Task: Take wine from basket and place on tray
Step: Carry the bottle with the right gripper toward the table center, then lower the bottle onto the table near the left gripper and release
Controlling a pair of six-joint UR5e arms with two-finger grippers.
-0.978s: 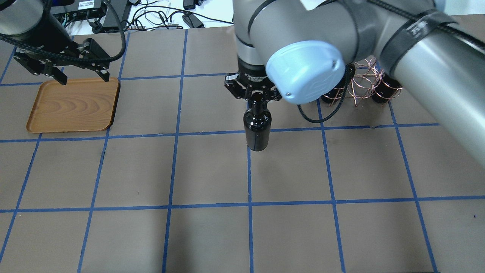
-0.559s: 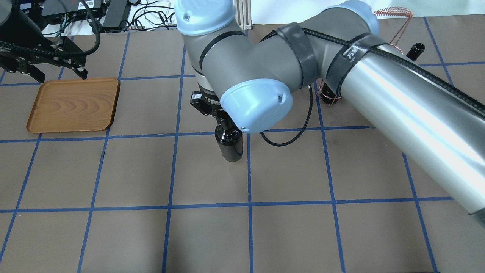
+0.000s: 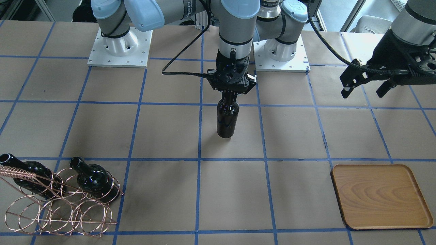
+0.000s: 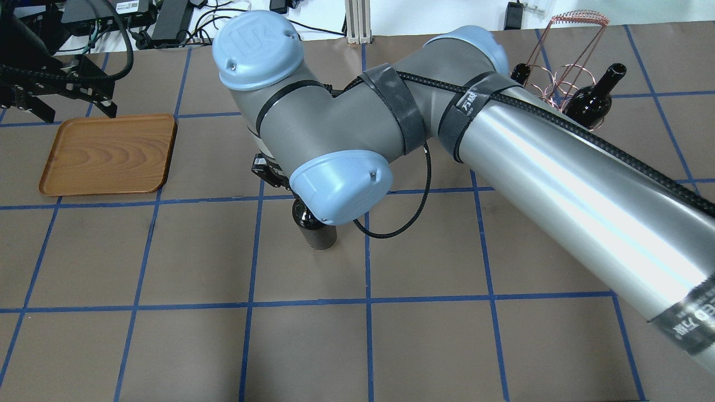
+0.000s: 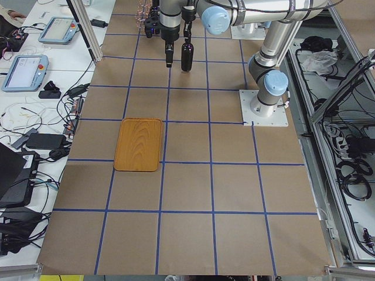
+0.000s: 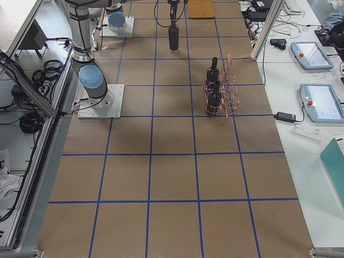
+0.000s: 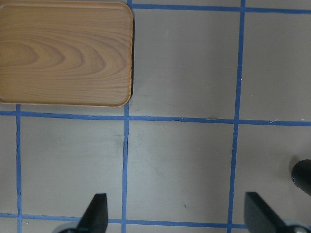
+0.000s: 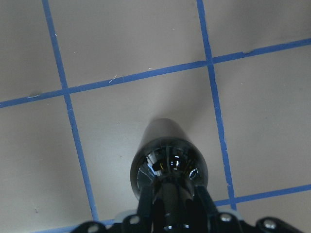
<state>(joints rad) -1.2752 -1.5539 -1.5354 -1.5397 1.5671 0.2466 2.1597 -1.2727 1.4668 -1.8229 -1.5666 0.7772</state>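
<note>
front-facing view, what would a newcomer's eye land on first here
A glossy black wine bottle held upright mid-table, the right arm's jaws shut on its neck. Next, the copper wire basket at the lower left with two more bottles in it, and the wooden tray at the lower right.

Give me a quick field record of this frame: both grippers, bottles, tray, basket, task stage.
right gripper: shut on the neck of the wine, bottle upright, mid-table
left gripper: open, empty, near the tray
tray: nothing on it
basket: holds two other bottles
task stage: wine out of basket, not yet on tray
</note>
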